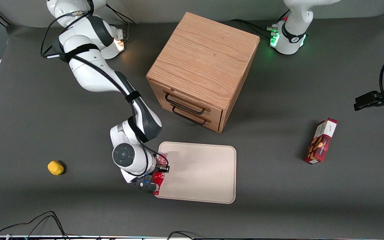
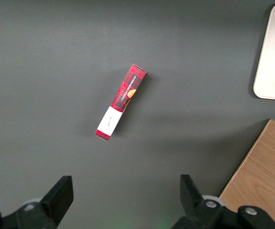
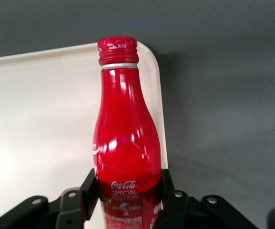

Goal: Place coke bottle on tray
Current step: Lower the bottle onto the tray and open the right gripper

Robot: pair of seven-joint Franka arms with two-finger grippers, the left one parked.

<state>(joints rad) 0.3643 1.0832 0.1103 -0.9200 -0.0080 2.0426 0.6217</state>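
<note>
While clamped, coke bottle (image 3: 126, 143) inside end effector (image 3: 126, 196)

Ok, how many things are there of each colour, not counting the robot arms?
Red: 2, the coke bottle held in the pincer over the tray's edge, and the snack box.
Beige: 1, the tray.
Yellow: 1, the small yellow thing.
Wooden brown: 1, the drawer cabinet.
Total: 5.

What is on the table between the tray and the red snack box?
Nothing: in the front view only bare dark table lies between the tray and the snack box. The gripper holds the coke bottle over the tray's edge.
</note>
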